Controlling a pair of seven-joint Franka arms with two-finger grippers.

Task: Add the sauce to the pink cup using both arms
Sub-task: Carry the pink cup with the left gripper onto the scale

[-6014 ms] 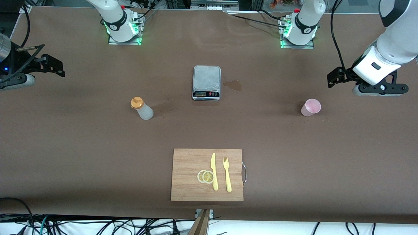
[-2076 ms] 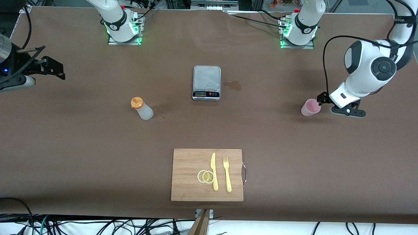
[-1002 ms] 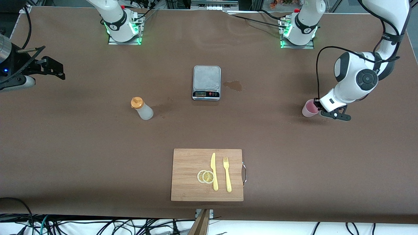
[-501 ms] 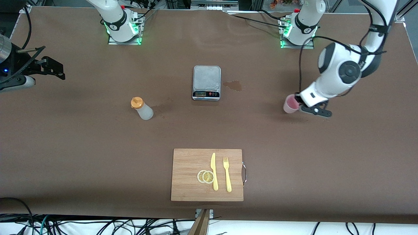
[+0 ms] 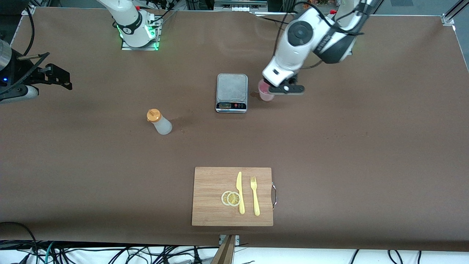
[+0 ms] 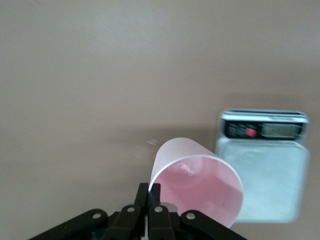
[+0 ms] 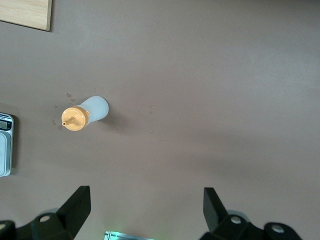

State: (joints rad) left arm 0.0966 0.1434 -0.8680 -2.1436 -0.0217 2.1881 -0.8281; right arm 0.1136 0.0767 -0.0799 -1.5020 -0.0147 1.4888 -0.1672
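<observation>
My left gripper point(image 5: 270, 90) is shut on the rim of the pink cup point(image 5: 264, 94) and holds it upright over the table, right beside the grey scale point(image 5: 232, 87). In the left wrist view the fingers point(image 6: 143, 192) pinch the cup's wall point(image 6: 197, 182), with the scale point(image 6: 265, 185) next to it. The sauce bottle point(image 5: 160, 122), frosted white with an orange cap, stands toward the right arm's end of the table. It also shows in the right wrist view point(image 7: 86, 114). My right gripper point(image 5: 66, 77) waits open and empty over that end, its jaws wide apart point(image 7: 146, 195).
A wooden cutting board point(image 5: 210, 209) lies nearer the front camera with a yellow knife point(image 5: 240, 192), a yellow fork point(image 5: 255, 196) and lemon slices point(image 5: 231, 198) on it. A wet stain point(image 5: 254, 94) marks the table by the cup.
My left gripper closed on the pink cup at the left arm's end of the table and carried it to beside the scale. The right arm and the bottle have not moved.
</observation>
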